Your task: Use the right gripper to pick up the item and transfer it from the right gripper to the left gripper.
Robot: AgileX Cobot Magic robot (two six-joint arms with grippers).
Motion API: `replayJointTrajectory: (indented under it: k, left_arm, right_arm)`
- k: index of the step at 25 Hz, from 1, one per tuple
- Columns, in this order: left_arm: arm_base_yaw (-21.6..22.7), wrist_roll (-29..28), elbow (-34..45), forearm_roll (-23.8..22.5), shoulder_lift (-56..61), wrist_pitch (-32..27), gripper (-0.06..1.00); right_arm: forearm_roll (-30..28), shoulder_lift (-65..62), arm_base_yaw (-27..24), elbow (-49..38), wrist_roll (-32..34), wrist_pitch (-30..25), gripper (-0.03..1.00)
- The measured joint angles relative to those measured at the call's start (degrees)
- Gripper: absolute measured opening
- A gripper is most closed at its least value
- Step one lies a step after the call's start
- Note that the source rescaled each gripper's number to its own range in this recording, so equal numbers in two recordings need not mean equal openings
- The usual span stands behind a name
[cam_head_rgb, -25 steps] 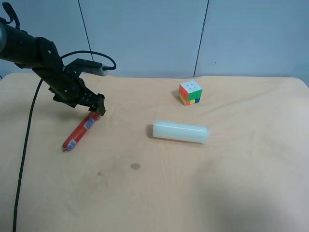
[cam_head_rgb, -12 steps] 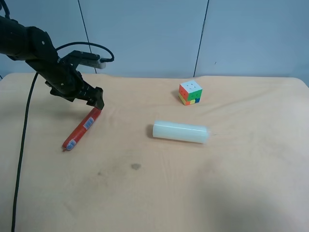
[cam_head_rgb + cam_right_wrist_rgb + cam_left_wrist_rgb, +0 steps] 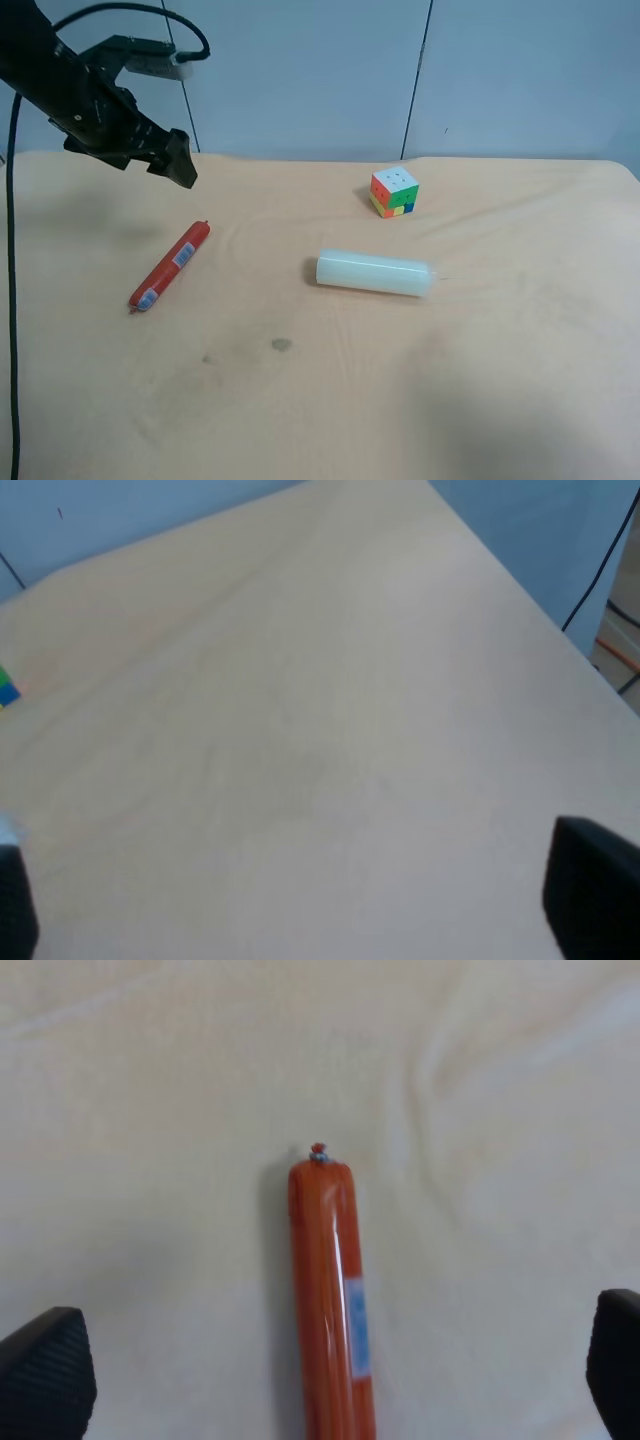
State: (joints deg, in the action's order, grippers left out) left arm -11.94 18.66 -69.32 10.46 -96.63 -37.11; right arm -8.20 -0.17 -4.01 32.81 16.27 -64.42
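Observation:
A red sausage lies on the tan table at the exterior high view's left; the left wrist view shows it lying free between the fingers. My left gripper is open and empty, raised above and behind the sausage, and shows in its wrist view. A white cylinder lies on its side mid-table. A multicoloured cube stands behind it. My right gripper is open and empty over bare table, and is out of the exterior high view.
A black cable hangs from the left arm down the exterior high view's left side. A blue wall stands behind the table. The table's edge and some cables show in the right wrist view. A corner of the cube shows there.
My left gripper has risen up and back from the sausage's upper end. The sausage, cylinder and cube have not moved.

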Motion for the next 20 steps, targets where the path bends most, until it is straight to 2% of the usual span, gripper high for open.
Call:
replayJointTrajectory:
  k: [20]
  left_arm:
    - [0.00,-7.25,20.44,-1.41,42.18,-6.12,1.00]
  right_arm:
    - [0.00,0.00,0.00,0.00,0.00,0.00,1.00]
